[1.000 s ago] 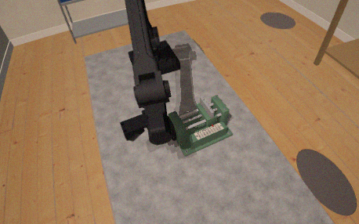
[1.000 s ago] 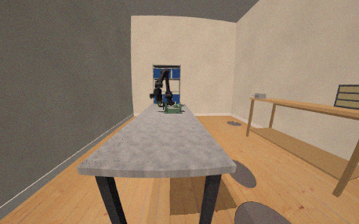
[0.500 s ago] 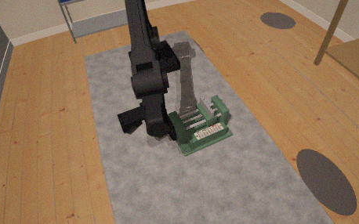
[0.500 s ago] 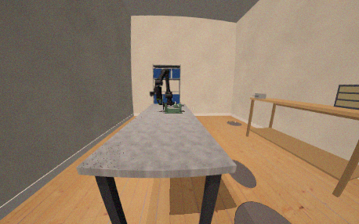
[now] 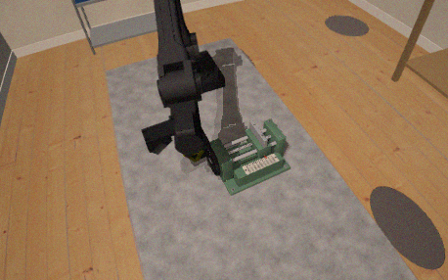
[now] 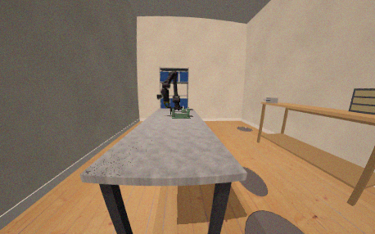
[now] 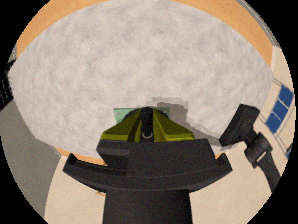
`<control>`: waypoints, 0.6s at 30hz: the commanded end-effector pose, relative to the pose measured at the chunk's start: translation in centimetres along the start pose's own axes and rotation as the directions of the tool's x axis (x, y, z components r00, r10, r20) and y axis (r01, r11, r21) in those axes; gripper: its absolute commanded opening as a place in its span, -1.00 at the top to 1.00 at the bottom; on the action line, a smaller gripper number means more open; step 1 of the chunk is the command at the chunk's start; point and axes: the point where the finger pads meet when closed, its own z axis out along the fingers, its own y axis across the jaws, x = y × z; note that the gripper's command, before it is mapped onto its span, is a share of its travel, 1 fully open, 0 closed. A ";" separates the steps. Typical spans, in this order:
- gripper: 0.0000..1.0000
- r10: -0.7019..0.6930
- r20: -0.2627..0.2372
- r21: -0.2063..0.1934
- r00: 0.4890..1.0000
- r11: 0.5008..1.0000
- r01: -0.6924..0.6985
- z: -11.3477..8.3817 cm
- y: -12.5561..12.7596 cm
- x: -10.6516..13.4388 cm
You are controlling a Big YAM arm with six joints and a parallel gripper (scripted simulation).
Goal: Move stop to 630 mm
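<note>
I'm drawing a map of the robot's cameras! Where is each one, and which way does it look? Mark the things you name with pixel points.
Top: high up, looking down at the green stop device (image 5: pixel 261 177); the black arm (image 5: pixel 178 90) (image 6: pixel 176 87) shows.
Exterior: past the table's near end, looking along the table (image 5: pixel 181 235) (image 6: pixel 164 151) (image 7: pixel 145 55); the arm looks small.
Wrist: on the arm, looking past its yellow-green jaws.
Top and exterior share the device and arm.
</note>
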 end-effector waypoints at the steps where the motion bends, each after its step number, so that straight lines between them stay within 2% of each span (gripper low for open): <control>1: 0.87 -0.007 0.009 -0.051 1.000 0.999 0.007 -3.3 -0.8 -0.1; 3: 0.87 0.000 0.009 -0.051 1.000 0.999 0.000 -2.9 -1.4 -0.4; 5: 0.87 0.002 0.018 -0.072 1.000 0.997 -0.001 -2.2 -1.6 -0.6; 8: 0.87 0.000 0.013 -0.049 1.000 0.999 0.000 -1.0 -3.4 -0.5; 18: 0.87 0.000 0.015 -0.047 1.000 0.999 0.000 -0.2 -4.2 -0.5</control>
